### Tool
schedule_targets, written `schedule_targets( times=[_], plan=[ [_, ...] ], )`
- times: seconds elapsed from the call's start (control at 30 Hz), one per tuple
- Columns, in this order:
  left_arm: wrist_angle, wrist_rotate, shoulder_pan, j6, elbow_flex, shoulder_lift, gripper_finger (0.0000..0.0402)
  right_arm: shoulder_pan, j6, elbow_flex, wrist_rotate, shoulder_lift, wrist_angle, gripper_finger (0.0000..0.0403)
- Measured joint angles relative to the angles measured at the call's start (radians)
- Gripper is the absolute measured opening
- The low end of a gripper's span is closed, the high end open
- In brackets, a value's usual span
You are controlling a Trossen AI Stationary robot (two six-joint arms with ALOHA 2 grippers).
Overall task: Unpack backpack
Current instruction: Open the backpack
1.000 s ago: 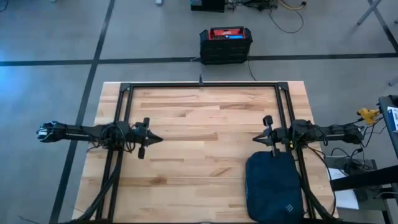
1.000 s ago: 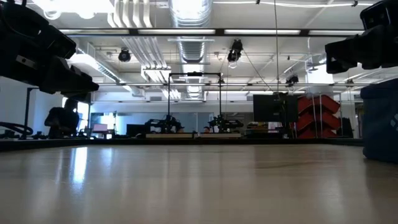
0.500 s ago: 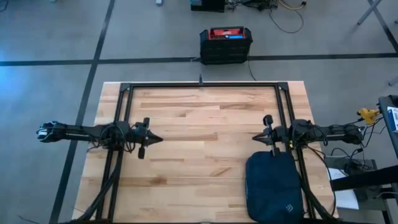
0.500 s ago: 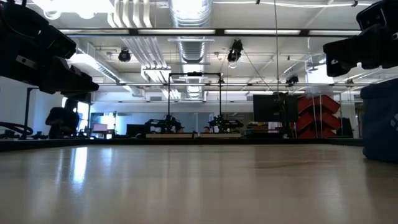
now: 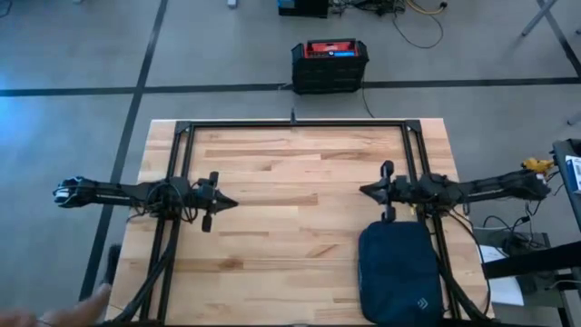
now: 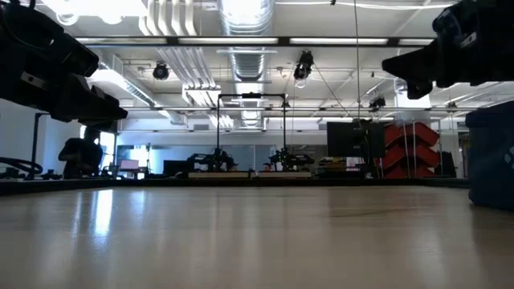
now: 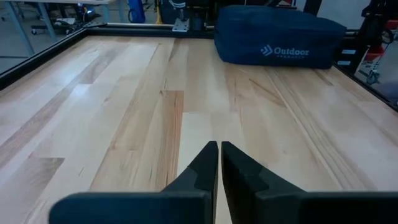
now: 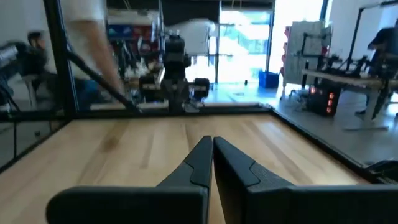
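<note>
The dark navy backpack (image 5: 399, 272) lies flat on the wooden table at the near right, its pale logo near the front edge. It also shows in the left wrist view (image 7: 277, 40) and at the low view's right edge (image 6: 491, 156). My right gripper (image 5: 365, 190) is shut and empty, in the air just beyond the backpack's far end; its wrist view (image 8: 211, 144) looks across the bare table. My left gripper (image 5: 231, 203) is shut and empty over the table's left part, pointing toward the backpack (image 7: 219, 149).
A black frame rail (image 5: 290, 123) runs along the table's far edge and down both sides. A black box with a red top (image 5: 329, 64) stands on the floor beyond the far edge. A person's hand (image 5: 73, 311) shows off the near left corner. Bare wood lies between the arms.
My right gripper has moved a little toward the table's left and far edges, away from the backpack's far end, and has risen. The backpack has stayed where it was. A person's hand has come into view off the near left corner.
</note>
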Motion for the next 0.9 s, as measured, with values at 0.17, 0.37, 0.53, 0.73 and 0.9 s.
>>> schedule_targets(
  times=[0.17, 0.37, 0.53, 0.73, 0.9],
  plan=[
    [-0.001, 0.000, 0.000, 0.000, 0.000, 0.000, 0.0004, 0.056, -0.027, 0.174, -0.115, 0.328, -0.007, 0.0012],
    [0.001, 0.000, 0.000, 0.000, 0.000, 0.005, 0.0004, 0.232, -0.136, 0.526, -0.025, 0.553, -0.527, 0.0087],
    [0.000, 0.000, 0.000, 0.000, 0.000, 0.012, 0.0004, 0.362, -0.026, 0.838, 0.117, 0.657, -1.066, 0.0160],
    [0.000, 0.000, 0.000, 0.000, 0.000, 0.014, 0.0004, 0.487, 0.288, 1.076, 0.108, 0.717, -1.545, 0.0214],
    [0.000, 0.000, 0.000, 0.000, 0.000, 0.018, 0.0004, 0.596, 0.647, 1.141, 0.088, 0.717, -1.814, 0.0232]
  ],
)
